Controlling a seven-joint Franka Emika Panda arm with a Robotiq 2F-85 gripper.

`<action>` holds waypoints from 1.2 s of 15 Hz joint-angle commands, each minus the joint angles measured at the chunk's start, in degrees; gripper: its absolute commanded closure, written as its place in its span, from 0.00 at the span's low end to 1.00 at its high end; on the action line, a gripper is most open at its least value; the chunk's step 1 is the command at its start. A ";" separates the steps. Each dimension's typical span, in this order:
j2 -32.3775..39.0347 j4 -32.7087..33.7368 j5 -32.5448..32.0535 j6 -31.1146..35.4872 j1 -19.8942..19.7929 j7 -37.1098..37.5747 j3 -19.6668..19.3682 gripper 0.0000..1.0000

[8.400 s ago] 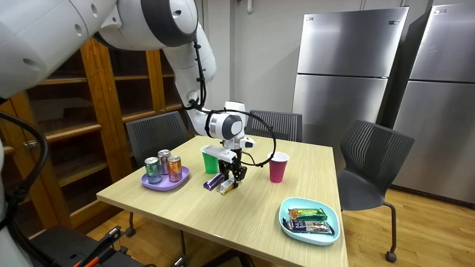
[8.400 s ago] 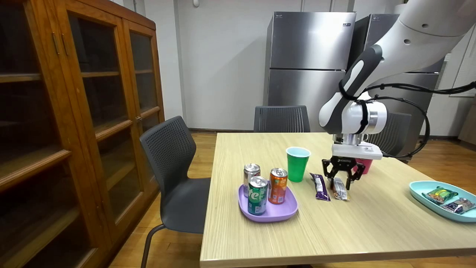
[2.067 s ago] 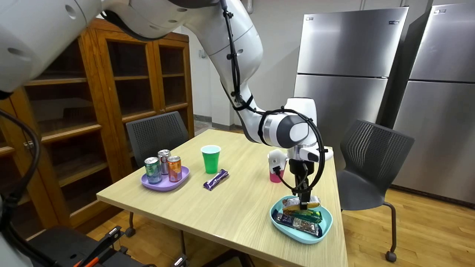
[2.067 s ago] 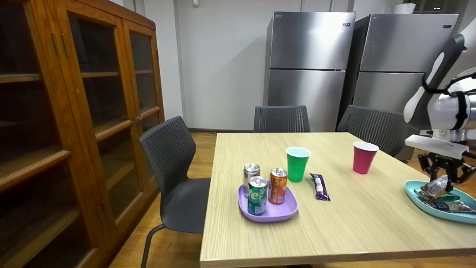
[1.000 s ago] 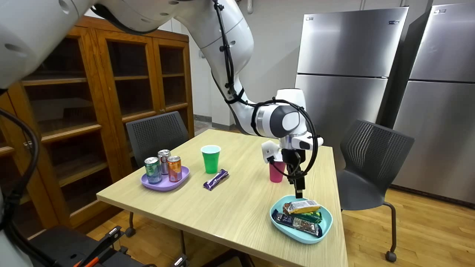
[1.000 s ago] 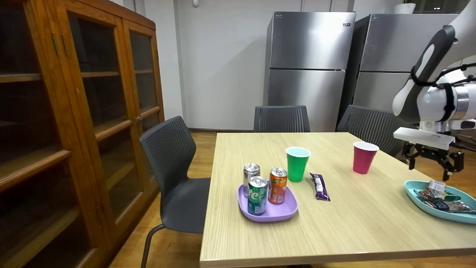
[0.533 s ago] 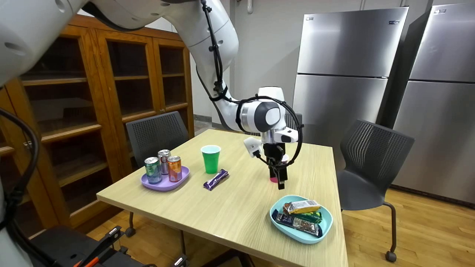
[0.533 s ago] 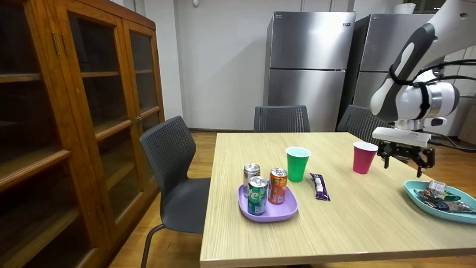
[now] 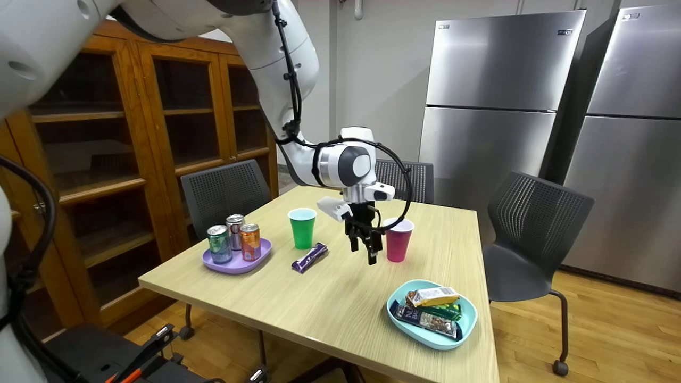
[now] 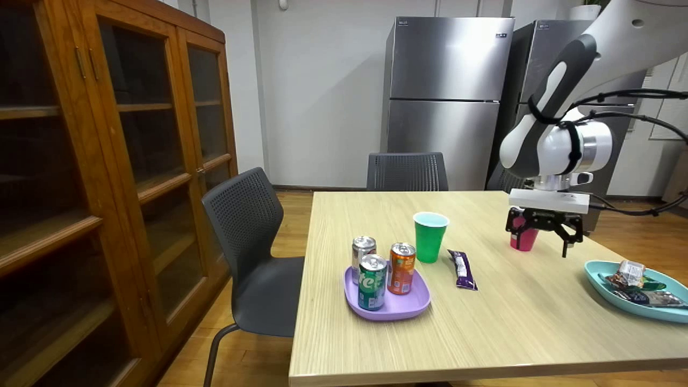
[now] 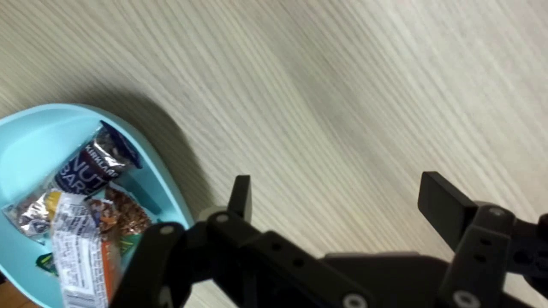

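Black two-fingered hand (image 11: 336, 194), spread wide, above the pale wood-grained worktop (image 11: 317, 85); near it, a tapered magenta plastic cup (image 9: 399, 246) and a rounded light-blue plastic tray (image 11: 34, 147) of wrapped bars (image 11: 81, 252).

The arm (image 9: 260, 48) is cased in white, broken by dark grey panels (image 10: 583, 49) and a silver band (image 10: 590, 144). Black cables (image 10: 661, 93) are strapped on with black ties (image 10: 575, 146). The black, angular fingers (image 11: 445, 207) are studded with round metal screws (image 11: 466, 299).
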 commanded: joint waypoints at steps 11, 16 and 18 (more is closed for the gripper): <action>-1.29 -1.22 -2.81 -2.38 0.85 -17.75 8.57 0.00; -0.13 0.23 -2.46 -2.34 0.14 -23.21 11.04 0.00; 0.43 0.88 -2.50 -2.44 0.08 -24.96 11.72 0.00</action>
